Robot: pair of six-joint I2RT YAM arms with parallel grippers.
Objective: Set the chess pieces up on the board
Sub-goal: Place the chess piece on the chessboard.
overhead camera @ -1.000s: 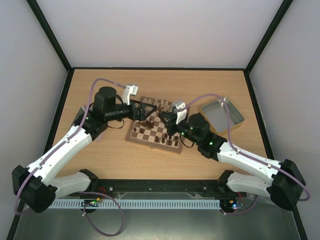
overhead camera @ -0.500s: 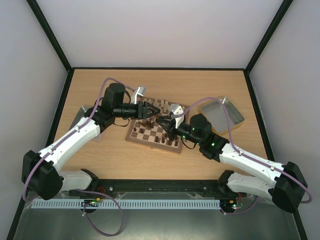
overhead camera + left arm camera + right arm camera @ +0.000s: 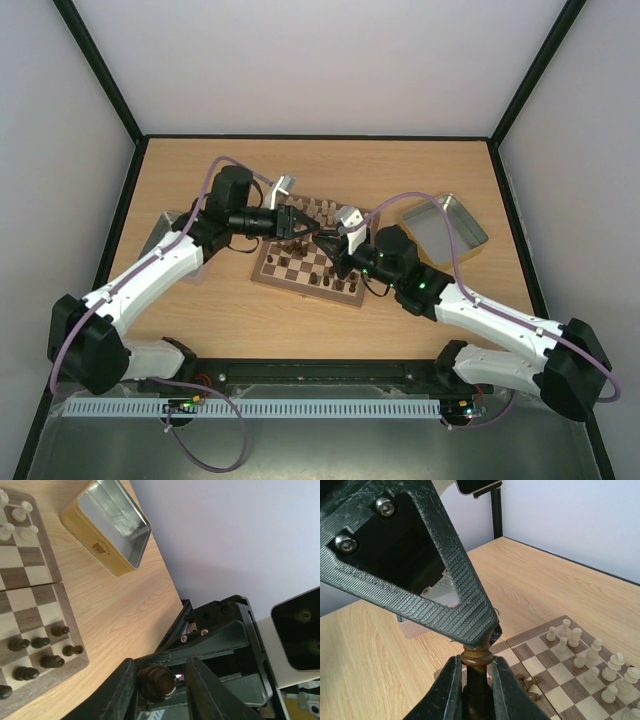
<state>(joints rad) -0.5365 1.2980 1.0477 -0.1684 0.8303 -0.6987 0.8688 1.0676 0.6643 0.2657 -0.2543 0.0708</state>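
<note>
Both grippers meet above the board (image 3: pixel 262 275). My right gripper (image 3: pixel 476 662) is shut on the stem of a dark brown chess piece (image 3: pixel 477 658), just under its collar. My left gripper (image 3: pixel 159 667) has its fingers around the end of that same dark piece (image 3: pixel 156 681). The piece rests against one finger, and a small gap shows at the other. In the right wrist view a left finger (image 3: pixel 435 580) hides the piece's top. Light pieces (image 3: pixel 592 662) stand along the board's far rows. Dark pieces (image 3: pixel 40 655) sit on the near rows, some lying down.
A yellow-sided metal tin (image 3: pixel 445 228) lies on the table right of the board. A second grey tray (image 3: pixel 170 235) sits left of the board, partly under the left arm. The table's side edges (image 3: pixel 128 200) have black frame posts.
The left arm has shifted slightly right, over the board, to meet the right gripper. Its jaws have narrowed from wide open to around the dark piece. The right gripper kept its hold.
</note>
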